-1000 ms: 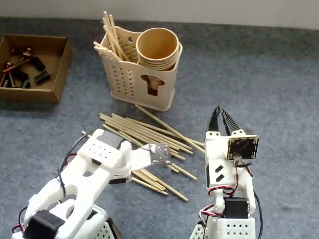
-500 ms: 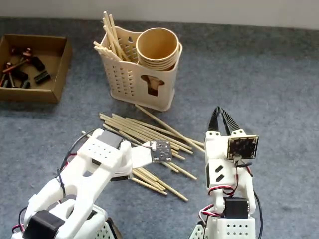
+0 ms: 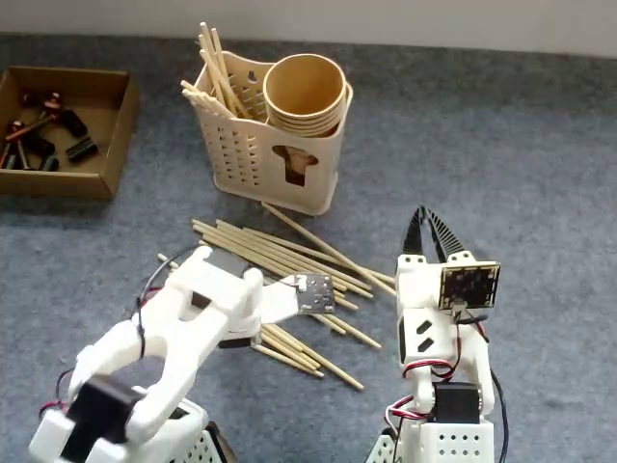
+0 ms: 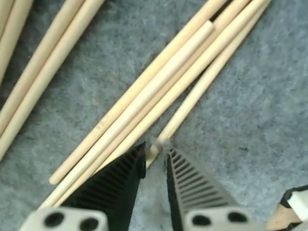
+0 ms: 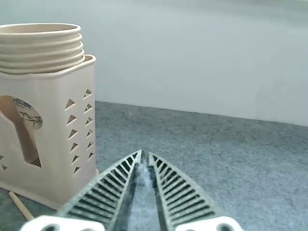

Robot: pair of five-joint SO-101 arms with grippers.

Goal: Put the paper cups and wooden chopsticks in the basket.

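A cream basket [image 3: 253, 159] stands at the back with stacked paper cups [image 3: 305, 92] and a few wooden chopsticks [image 3: 217, 72] inside it. Many more chopsticks [image 3: 280, 256] lie scattered on the grey cloth in front of it. My left gripper [image 4: 156, 156] is down in this pile, its black fingers [image 4: 126, 175] slightly open over the end of one chopstick [image 4: 192, 98]. In the high view the left arm's wrist [image 3: 313, 294] covers that spot. My right gripper [image 3: 427, 227] is shut with nothing in it, held to the right of the pile and facing the bare cloth and wall to the right of the basket.
A cardboard box [image 3: 106, 145] with small black and red parts sits at the back left. Bare grey cloth stretches to the right of the basket and around the right arm.
The left arm has shifted a little forward and to the right over the chopstick pile, and its lower part has turned. The right arm has kept still.
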